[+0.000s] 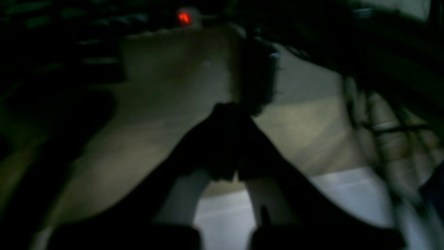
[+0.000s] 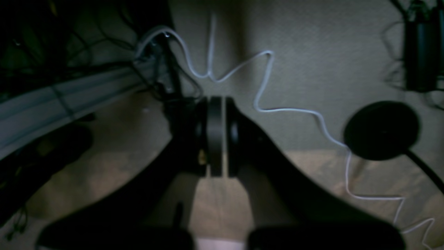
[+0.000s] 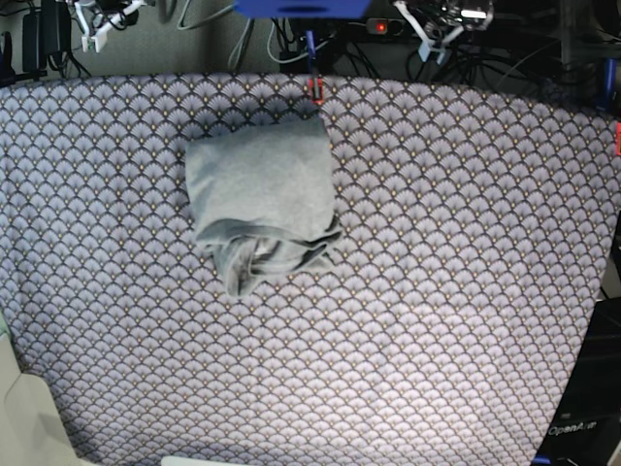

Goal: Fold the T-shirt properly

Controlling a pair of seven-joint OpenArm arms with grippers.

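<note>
The light grey T-shirt (image 3: pixel 260 189) lies as a folded bundle on the purple-grey fan-patterned tablecloth (image 3: pixel 437 291), in the far-left part of the table in the base view. Its upper part is a smooth square. Its near edge is rumpled, with a loose fold trailing toward the front. Both arms show at the top edge of the base view. The left wrist view is dark and shows my left gripper (image 1: pixel 231 139) shut with nothing in it, over the floor. My right gripper (image 2: pixel 218 135) is also shut and empty, over the floor. The T-shirt does not show in either wrist view.
A white cable (image 2: pixel 263 80) snakes across the floor beside a black round base (image 2: pixel 381 130). A red light (image 1: pixel 183 17) glows at the top of the left wrist view. Behind the table's far edge are cables, a blue object (image 3: pixel 301 6) and a red clamp (image 3: pixel 315 89).
</note>
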